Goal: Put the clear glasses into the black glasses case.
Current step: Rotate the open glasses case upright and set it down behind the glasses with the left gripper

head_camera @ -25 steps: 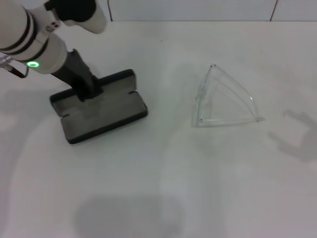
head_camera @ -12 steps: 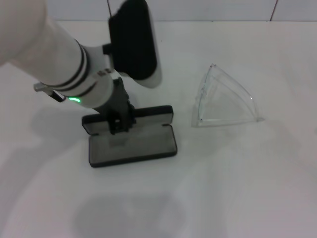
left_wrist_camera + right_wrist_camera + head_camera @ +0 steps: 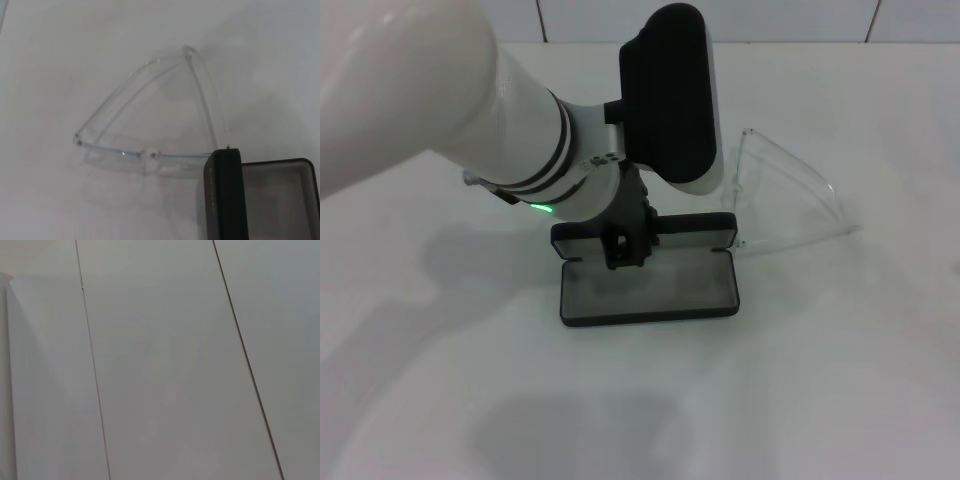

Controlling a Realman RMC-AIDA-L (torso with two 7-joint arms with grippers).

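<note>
Head view: left gripper (image 3: 625,250) clamped on the open black glasses case (image 3: 650,290).

Its fingers pinch the case's raised lid at the hinge side, with the grey-lined tray lying flat on the white table (image 3: 840,380) in front of the lid. The clear glasses (image 3: 785,205) sit just beside the case's right end, one front-frame corner touching or nearly touching the lid's corner. No right gripper shows in any view.

clear glossy plastic glasses (image 3: 785,195); matt black case (image 3: 650,285).

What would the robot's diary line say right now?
left end effector: gripping black glasses case | case: open, beside clear glasses | glasses: on table | right arm: unseen
</note>
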